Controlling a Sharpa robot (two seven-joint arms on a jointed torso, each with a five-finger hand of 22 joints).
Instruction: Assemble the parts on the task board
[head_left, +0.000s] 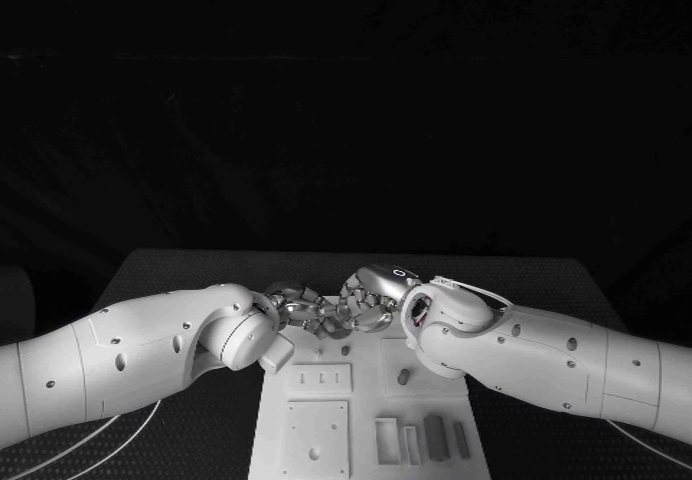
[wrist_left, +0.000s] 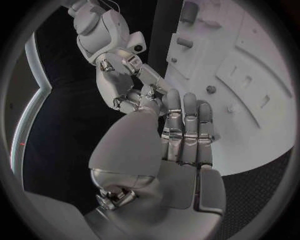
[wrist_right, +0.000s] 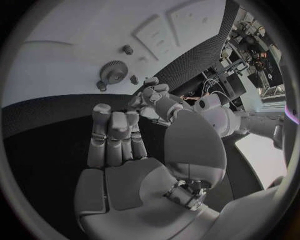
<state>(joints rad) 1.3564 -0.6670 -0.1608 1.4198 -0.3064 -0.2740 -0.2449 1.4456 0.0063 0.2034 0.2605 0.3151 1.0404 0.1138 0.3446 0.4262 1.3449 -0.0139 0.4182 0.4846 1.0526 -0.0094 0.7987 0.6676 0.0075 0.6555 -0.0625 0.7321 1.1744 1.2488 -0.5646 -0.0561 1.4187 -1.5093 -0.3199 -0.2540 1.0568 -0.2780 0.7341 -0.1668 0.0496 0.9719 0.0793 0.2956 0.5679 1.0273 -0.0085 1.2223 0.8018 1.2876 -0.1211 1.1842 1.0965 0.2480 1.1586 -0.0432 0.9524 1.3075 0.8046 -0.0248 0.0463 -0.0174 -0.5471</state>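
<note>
The black table (head_left: 188, 265) carries the white task board (head_left: 361, 425), whose far end is hidden in the head view by the two arms that meet above it, and whose near end is cut off at the picture's bottom edge. On the visible near half lie raised plates (head_left: 320, 432) and, to their side, a row of upright grey parts (head_left: 421, 440); what each is cannot be made out. The right wrist view shows another stretch of the board with a grey gear (wrist_right: 114, 72) lying flat on it and small pegs (wrist_right: 127, 49) close by. The left hand (head_left: 299, 305) and the right hand (head_left: 369, 297) come together fingertip to fingertip above the far end of the board. In each wrist view that hand's long fingers (wrist_left: 187, 131) lie straight and side by side, while the other hand's fingertips reach in beside the thumb. Whether anything small is pinched between the two hands cannot be told: the meeting point is crowded by fingers in every view, and no part shows there clearly. Neither palm rests on the board.
</note>
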